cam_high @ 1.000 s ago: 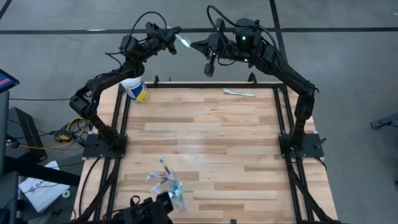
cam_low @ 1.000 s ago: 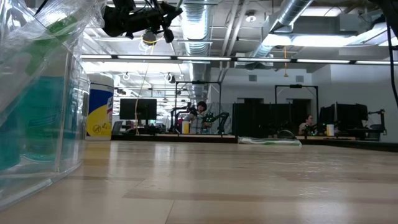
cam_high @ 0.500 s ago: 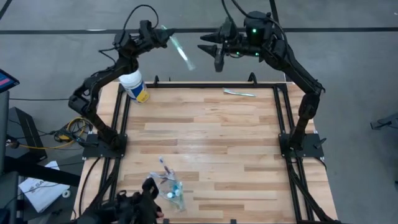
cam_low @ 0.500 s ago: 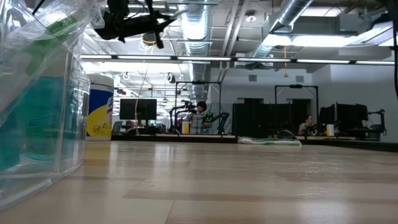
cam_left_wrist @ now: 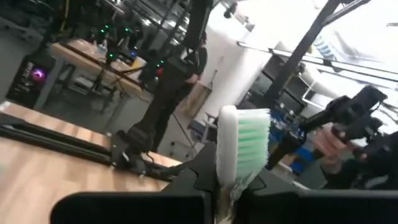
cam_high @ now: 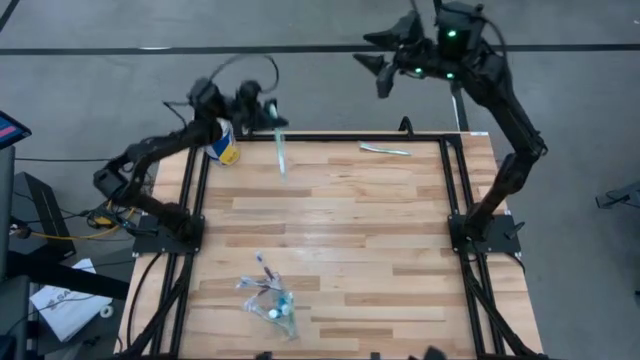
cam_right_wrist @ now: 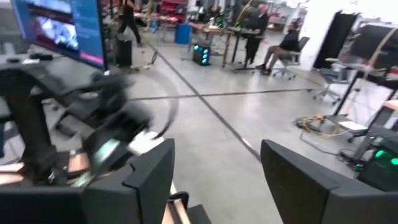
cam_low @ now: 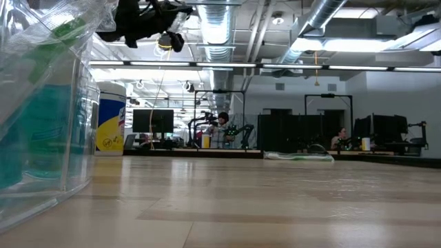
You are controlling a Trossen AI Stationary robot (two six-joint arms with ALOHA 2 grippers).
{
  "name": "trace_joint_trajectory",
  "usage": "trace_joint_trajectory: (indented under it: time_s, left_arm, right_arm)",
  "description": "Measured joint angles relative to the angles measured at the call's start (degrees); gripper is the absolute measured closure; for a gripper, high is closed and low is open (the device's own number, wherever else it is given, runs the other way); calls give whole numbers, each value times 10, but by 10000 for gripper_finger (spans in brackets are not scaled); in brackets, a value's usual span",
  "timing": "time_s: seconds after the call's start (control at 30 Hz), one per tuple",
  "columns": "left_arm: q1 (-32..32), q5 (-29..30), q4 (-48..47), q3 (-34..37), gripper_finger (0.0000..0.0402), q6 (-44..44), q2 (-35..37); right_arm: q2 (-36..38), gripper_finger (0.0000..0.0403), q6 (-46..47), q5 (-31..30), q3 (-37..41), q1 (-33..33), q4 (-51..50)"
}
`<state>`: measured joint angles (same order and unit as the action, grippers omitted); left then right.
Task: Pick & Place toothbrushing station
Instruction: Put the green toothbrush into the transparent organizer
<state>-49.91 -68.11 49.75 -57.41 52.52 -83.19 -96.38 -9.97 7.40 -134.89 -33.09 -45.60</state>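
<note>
Wood-plank table (cam_high: 330,215), grey floor (cam_high: 100,80), ceiling ducts (cam_low: 324,24)

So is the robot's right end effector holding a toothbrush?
No, the right end effector is open and empty, raised beyond the table's far edge; the toothbrush is in the left end effector.

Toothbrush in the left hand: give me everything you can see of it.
The slim pale green and white plastic toothbrush is clamped at one end in the shut left hand, above the far left part of the wooden table. In the high view its free end slants out from the hand over the tabletop, clear of the wood. The left wrist view shows its head close up: white back, green and white bristles, standing up between the dark fingers. Nothing but the hand touches it.
</note>
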Motion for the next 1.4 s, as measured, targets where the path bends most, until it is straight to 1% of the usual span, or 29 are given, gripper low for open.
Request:
trace_joint_trajectory:
  time_s: [0.03,0.13,0.2,0.27,0.33,0.4,0.47,0.57,0.67,0.77,0.8,0.83,0.9,1.1,1.2,1.33,1.4]
  left_arm:
    - [20,25,-1,28,399,-14,16]
    - [87,136,-4,99,399,-57,62]
    - [127,211,-6,132,399,-87,95]
    - [168,298,-25,158,399,-121,128]
    - [218,391,-70,178,399,-156,159]
    - [279,477,-125,184,400,-199,186]
    - [346,569,-190,184,400,-237,208]
    - [461,735,-254,184,400,-268,217]
    - [565,898,-259,184,400,-269,212]
    - [646,1018,-264,172,400,-269,195]
    - [668,1048,-264,165,400,-269,189]
    - [688,1073,-264,157,400,-271,184]
    - [722,1103,-267,137,400,-288,172]
    - [804,1148,-345,75,400,-311,132]
    - [843,1177,-375,55,400,-311,106]
    - [896,1230,-378,39,400,-313,70]
    - [917,1234,-381,32,400,-312,52]
  right_arm:
    - [5,178,1,0,0,-5,0]
    - [19,192,1,0,0,-19,0]
    - [22,201,1,0,0,-28,0]
    - [26,208,1,0,0,-34,-7]
    - [27,214,1,1,0,-38,-8]
    - [28,217,1,5,0,-40,-14]
    - [27,219,0,25,0,-42,-29]
    - [27,219,-3,60,0,-42,-48]
    - [27,218,-15,79,0,-40,-60]
    - [27,219,-20,91,0,-26,-57]
    - [27,220,-17,91,0,-20,-53]
    - [27,221,-12,93,0,-14,-51]
    - [30,224,0,93,0,-1,-48]
    - [42,233,15,85,-1,51,-42]
    - [46,237,28,46,-1,90,-40]
    - [52,242,53,0,0,144,-35]
    - [57,244,62,-29,0,174,-30]
